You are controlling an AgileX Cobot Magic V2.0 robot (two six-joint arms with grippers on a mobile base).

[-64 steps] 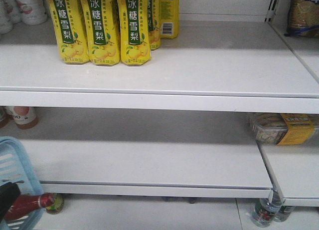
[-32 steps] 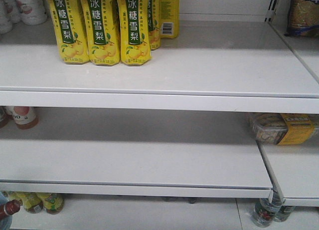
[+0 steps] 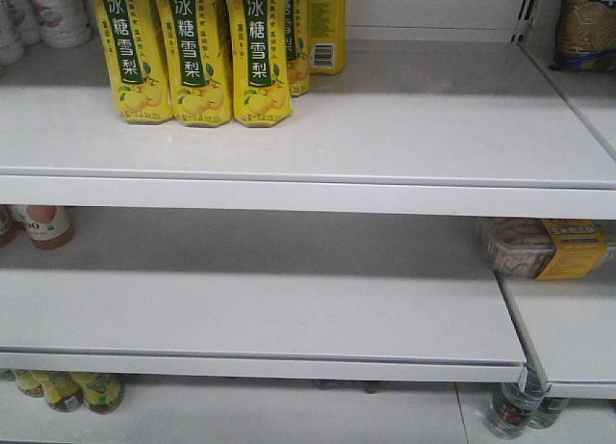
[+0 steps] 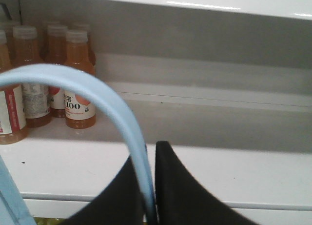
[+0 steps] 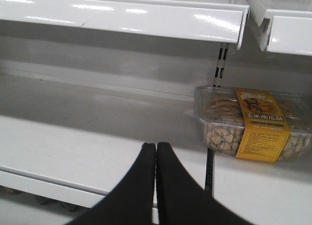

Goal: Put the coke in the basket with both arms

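Front view: white shelves (image 3: 308, 165); yellow cartons (image 3: 192, 54) upper left; no coke or basket visible.

Left wrist view: left gripper (image 4: 147, 186), lower centre, clamped on the light blue basket handle (image 4: 97, 98), presumably to carry it; orange bottles (image 4: 53, 73) left.

Right wrist view: right gripper (image 5: 156, 159), lower centre, tips together, empty; snack tray (image 5: 253, 122) right. Coke unseen.

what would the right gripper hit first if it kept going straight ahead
Likely nothing at first: the right gripper, jaws shut, points over the bare shelf toward its back wall. The snack tray sits off to the right. Depth is unclear.
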